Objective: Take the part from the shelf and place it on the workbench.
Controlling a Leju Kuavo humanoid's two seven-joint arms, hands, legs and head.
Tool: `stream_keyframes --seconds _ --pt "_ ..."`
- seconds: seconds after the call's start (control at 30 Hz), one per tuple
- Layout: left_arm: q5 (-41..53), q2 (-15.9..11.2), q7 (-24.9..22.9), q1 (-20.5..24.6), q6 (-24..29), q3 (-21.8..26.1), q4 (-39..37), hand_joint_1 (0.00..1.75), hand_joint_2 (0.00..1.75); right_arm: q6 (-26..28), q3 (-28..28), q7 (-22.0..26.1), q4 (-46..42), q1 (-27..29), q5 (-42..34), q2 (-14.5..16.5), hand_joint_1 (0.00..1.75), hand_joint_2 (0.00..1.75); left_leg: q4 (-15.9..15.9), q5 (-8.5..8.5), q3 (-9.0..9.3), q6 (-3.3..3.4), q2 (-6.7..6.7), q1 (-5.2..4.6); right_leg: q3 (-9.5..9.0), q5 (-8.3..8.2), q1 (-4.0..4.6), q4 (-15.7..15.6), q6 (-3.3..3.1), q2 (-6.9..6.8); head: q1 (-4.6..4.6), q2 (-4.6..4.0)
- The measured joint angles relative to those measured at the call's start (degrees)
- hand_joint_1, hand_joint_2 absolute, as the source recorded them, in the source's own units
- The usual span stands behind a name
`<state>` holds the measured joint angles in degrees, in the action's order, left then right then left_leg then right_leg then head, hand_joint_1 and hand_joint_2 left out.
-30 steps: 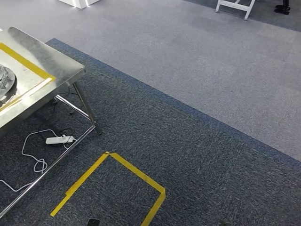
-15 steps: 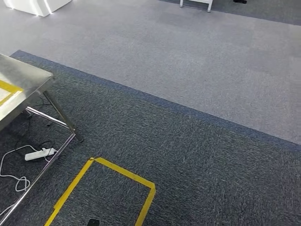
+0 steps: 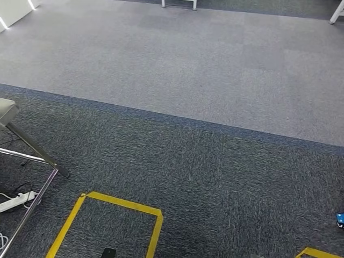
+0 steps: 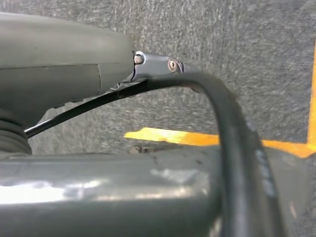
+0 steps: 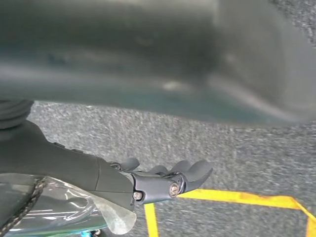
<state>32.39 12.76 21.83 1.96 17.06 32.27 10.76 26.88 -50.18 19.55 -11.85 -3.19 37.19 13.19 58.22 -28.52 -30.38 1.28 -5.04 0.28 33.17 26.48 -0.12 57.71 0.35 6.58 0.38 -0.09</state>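
Part whereabouts: cannot tell. Head view: the workbench (image 3: 6, 110) corner sits at the left; steer clear of its leg (image 3: 32, 148) when heading for the shelf. Left wrist view: left hand (image 4: 111, 64), grip unreadable. Right wrist view: right hand (image 5: 164, 180) empty, fingers outstretched.

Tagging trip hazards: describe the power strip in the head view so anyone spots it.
Start at the steel table leg at the left edge. The white power strip lies on the dark carpet beneath it, behind the floor rail. It is the only white block there, unlike the yellow tape outline.
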Motion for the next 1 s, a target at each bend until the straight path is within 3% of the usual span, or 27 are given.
stream_keyframes --seconds 0.03,0.1,0.13,0.2,0.27,0.3,0.33,0.4,0.47,0.53,0.57,0.63,0.7,0.77,0.8,0.83,0.87,0.93,1.0 --pt "-0.07 0.04 0.14 0.05 -0.05 0.01 0.01 0.00 0.00 0.00 -0.01 -0.03 0.00 0.08 0.09 -0.01 0.00 0.00 -0.30 0.13 0.04 0.00 0.58 0.00 0.43 -0.18 -0.19 -0.08 0.40 0.53 0.00 0.00" --pt "-0.50 0.22 0.51 0.25 -0.27 0.06 0.05 0.00 0.00 -0.07 -0.01 -0.16 0.00 0.25 0.57 -0.01 0.00 0.00 -1.04 0.63 0.27 0.37 1.97 0.15 1.44 0.49 -0.16 1.00 1.00 -0.99 0.16 0.00" --pt "-0.91 0.35 0.67 0.41 -0.41 0.12 0.07 0.00 0.00 -0.20 0.02 -0.26 0.00 0.20 1.10 -0.01 0.00 0.00 -1.39 0.85 0.37 0.57 2.81 0.26 2.54 1.72 -0.10 2.93 1.29 -2.53 0.34 0.00" --pt "-2.28 0.51 0.64 0.83 -0.57 0.45 0.11 0.00 0.00 -0.74 0.18 -0.59 0.00 -0.18 2.80 -0.02 0.00 0.00 -1.53 0.89 0.37 0.78 4.60 0.18 5.75 5.37 -0.23 9.65 1.89 -5.35 0.60 0.00" --pt "-4.42 0.44 -0.14 1.76 -0.89 1.42 0.21 0.00 0.00 -1.33 0.86 -1.35 0.00 -0.42 5.55 -0.03 0.00 0.00 -1.50 0.86 0.31 0.76 6.40 0.15 8.23 7.10 -0.63 14.97 2.47 -6.12 0.61 0.00" --pt "-5.80 0.24 -1.01 2.54 -1.29 2.25 0.35 0.00 0.00 -1.61 1.58 -1.93 0.00 -0.47 7.42 -0.03 0.00 0.00 -1.48 0.83 0.29 0.68 7.16 0.17 8.04 6.43 -0.86 14.86 2.69 -6.38 0.62 0.00" --pt "-7.01 -0.09 -2.10 3.47 -1.80 3.17 0.55 0.00 0.00 -1.86 2.48 -2.53 0.00 -0.60 9.21 -0.02 0.00 0.00 -1.46 0.79 0.33 0.53 7.83 0.21 6.63 4.86 -1.07 12.50 2.84 -6.78 0.62 0.00" --pt "-8.80 -1.14 -4.64 5.56 -2.62 4.92 1.06 0.00 0.00 -2.47 4.51 -3.63 0.00 -1.39 12.27 0.16 0.00 0.00 -1.40 0.60 0.48 -0.08 9.01 0.16 2.05 1.70 -1.19 4.68 2.88 -8.75 0.64 0.00" --pt "-9.45 -2.33 -6.61 7.59 -2.65 6.19 1.51 0.00 0.00 -2.86 6.32 -4.57 0.00 -2.46 14.02 0.51 0.00 0.00 -1.28 0.45 0.60 -0.89 9.88 -0.05 -0.54 0.63 -0.95 0.15 2.11 -10.04 0.41 0.00" --pt "-9.69 -3.03 -7.61 9.22 -2.20 7.07 1.84 0.00 0.00 -2.73 7.68 -5.27 0.00 -2.95 14.93 0.73 0.00 0.00 -1.27 0.46 0.75 -1.56 10.55 -0.02 -0.53 0.65 -0.63 -0.19 1.03 -9.41 0.15 0.00" --pt "-9.75 -3.15 -7.79 9.77 -1.93 7.39 1.97 0.00 0.00 -2.56 8.12 -5.43 0.00 -2.94 15.08 0.77 0.00 0.00 -1.14 0.25 0.82 -1.90 10.40 0.16 -0.50 0.57 -0.60 -0.25 0.60 -9.00 0.12 0.00" --pt "-9.92 -3.36 -7.87 10.29 -1.45 7.98 2.17 0.00 0.00 -2.29 8.68 -5.48 0.00 -2.96 15.07 0.80 0.00 0.00 1.49 -1.77 -0.15 -2.38 8.55 0.45 -0.50 0.34 -0.63 -0.43 -0.24 -7.97 -0.02 0.00" --pt "-10.09 -3.53 -7.86 10.27 -1.21 8.49 2.22 0.00 0.00 -2.16 9.02 -5.41 0.00 -3.08 14.99 0.86 0.00 0.00 8.68 -5.65 -3.33 -2.41 6.21 0.51 -0.43 0.21 -0.53 -0.47 -0.84 -6.65 -0.22 0.00" --pt "-10.15 -3.64 -7.85 10.14 -1.00 8.83 2.22 0.00 0.00 -2.17 9.25 -5.34 0.00 -3.08 14.96 0.91 0.00 0.00 15.39 -7.83 -6.60 -2.19 5.53 0.48 -0.41 0.19 -0.26 -0.43 -1.09 -5.08 -0.26 0.00" --pt "-10.14 -3.69 -7.80 10.14 -0.80 8.96 2.22 0.00 0.00 -2.18 9.32 -5.30 0.00 -3.00 14.94 0.93 0.00 0.00 16.08 -7.21 -7.16 -2.01 5.43 0.46 -0.47 0.20 -0.13 -0.40 -1.12 -4.24 -0.25 0.00" --pt "-10.11 -3.73 -7.73 10.19 -0.56 9.05 2.23 0.00 0.00 -2.18 9.34 -5.25 0.00 -2.94 14.93 0.93 0.00 0.00 14.40 -5.42 -6.68 -1.78 5.20 0.44 -0.56 0.21 -0.05 -0.35 -1.12 -3.41 -0.25 0.00" --pt "-10.07 -3.76 -7.61 10.26 -0.29 9.13 2.25 0.00 0.00 -2.17 9.38 -5.20 0.00 -2.91 14.92 0.94 0.00 0.00 10.94 -2.90 -5.44 -1.51 4.52 0.43 -0.65 0.23 -0.01 -0.29 -1.10 -2.60 -0.25 0.00" --pt "-9.96 -3.82 -7.41 10.40 0.17 9.25 2.28 0.00 0.00 -2.14 9.53 -5.11 0.01 -2.98 14.92 1.03 0.00 0.00 3.72 0.82 -2.73 -1.01 1.63 0.53 -0.54 0.32 0.04 -0.04 -0.89 -1.16 -0.21 0.00" --pt "-9.85 -3.83 -7.30 10.59 0.59 9.32 2.31 0.00 0.00 -2.06 9.70 -5.11 0.02 -3.04 14.99 1.10 0.00 0.00 0.64 1.31 -1.68 -0.97 -0.07 0.54 0.11 0.22 -0.12 0.18 -0.29 0.07 -0.21 0.00"
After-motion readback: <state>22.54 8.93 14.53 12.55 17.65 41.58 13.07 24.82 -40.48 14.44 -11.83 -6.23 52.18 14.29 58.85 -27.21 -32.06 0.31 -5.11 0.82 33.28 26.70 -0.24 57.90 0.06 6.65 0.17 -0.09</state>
